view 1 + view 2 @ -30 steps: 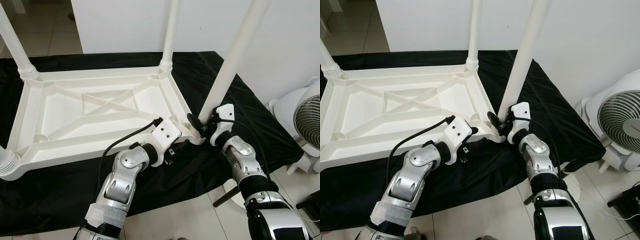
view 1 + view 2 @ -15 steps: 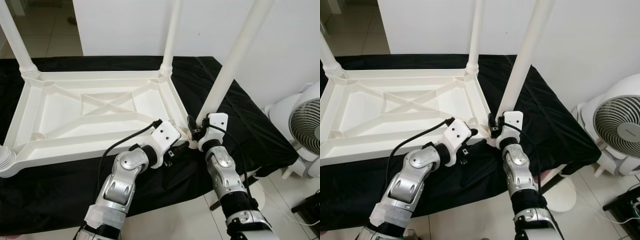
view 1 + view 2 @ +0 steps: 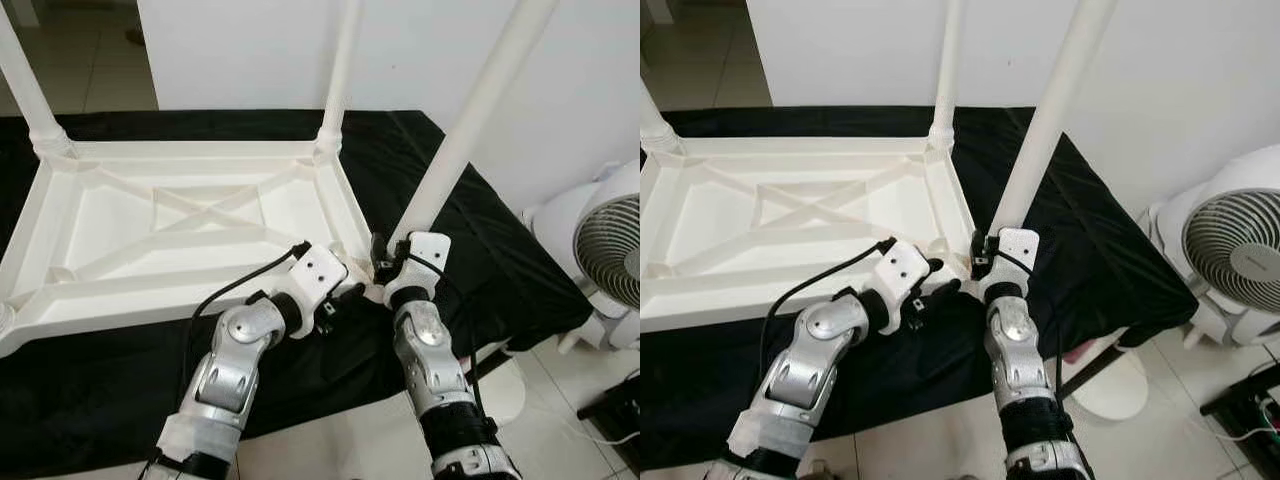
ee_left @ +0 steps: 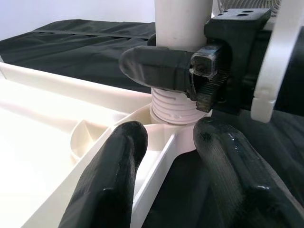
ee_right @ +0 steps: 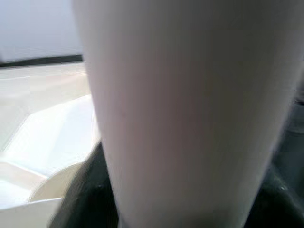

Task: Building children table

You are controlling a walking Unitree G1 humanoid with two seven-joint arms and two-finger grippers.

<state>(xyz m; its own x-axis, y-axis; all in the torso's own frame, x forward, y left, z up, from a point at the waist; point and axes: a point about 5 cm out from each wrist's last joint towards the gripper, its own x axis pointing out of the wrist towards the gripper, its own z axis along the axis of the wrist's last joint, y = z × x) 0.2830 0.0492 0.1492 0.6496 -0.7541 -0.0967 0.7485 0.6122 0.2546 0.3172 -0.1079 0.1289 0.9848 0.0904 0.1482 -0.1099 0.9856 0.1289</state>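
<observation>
The white plastic children's table point(image 3: 190, 225) lies upside down on a black cloth point(image 3: 510, 270) spread over a work table, its ribbed underside facing up and crossed by diagonal braces; legs already stand up from its corners, one at the far right corner point(image 3: 338, 70) and one at the far left point(image 3: 25, 85); the near-right leg point(image 3: 470, 120) leans up and away from its corner socket, its threaded base point(image 4: 178, 108) sitting in the socket at the table's corner.

The right hand point(image 3: 385, 262) is at the foot of that near-right leg, clenched around it just above the threads; in the left wrist view one of its black fingers point(image 4: 159, 69) wraps across the front of the white tube, and in the right wrist view the tube is pressed so close that it is a pale blur.

The left hand point(image 3: 345, 293) sits just beside it at the same corner, its two fingers point(image 4: 107, 185) spread apart on either side of the table's rim point(image 4: 156, 166), straddling the edge; whether they press the plastic I cannot tell, so I would call it released rather than gripping.

Off to the right, on the tiled floor point(image 3: 330, 440), stands a white fan point(image 3: 1235, 245) with a round base point(image 3: 1110, 385); a white wall point(image 3: 250, 50) rises behind the table.
</observation>
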